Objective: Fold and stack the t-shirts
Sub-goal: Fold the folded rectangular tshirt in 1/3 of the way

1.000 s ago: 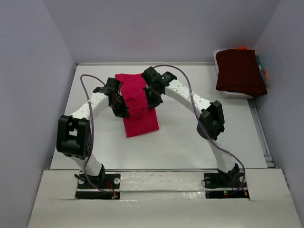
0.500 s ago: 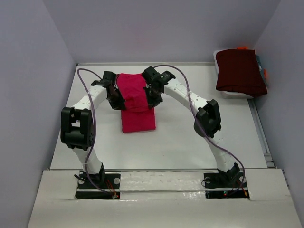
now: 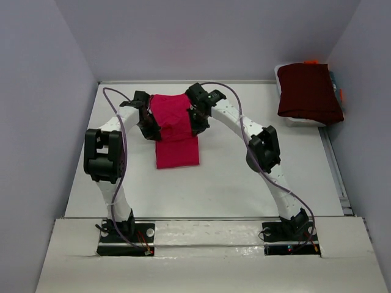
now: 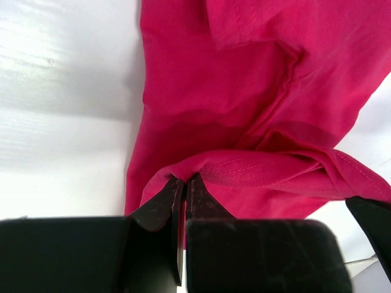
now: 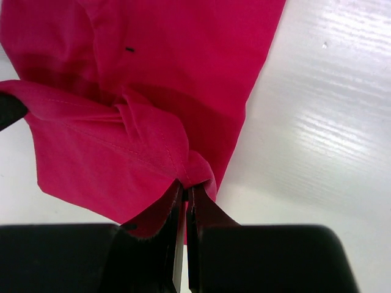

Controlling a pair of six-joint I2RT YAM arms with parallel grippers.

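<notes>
You've got both grippers pinched shut on the pink t-shirt (image 3: pixel 177 152). Your left gripper (image 4: pixel 182 181) has a hemmed edge on one side and your right gripper (image 5: pixel 185 188) has the opposite edge, holding that end up over the rest of the shirt, which lies mid-table (image 3: pixel 244 177). The dark maroon t-shirt (image 3: pixel 308 91) sits folded at the far right corner, well apart.

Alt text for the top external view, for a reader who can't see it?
A pink t-shirt is pinched at opposite sides by the left tool and right tool, both shut on it, holding a fold above the part lying flat on the white table. A folded maroon shirt sits at the far right.
</notes>
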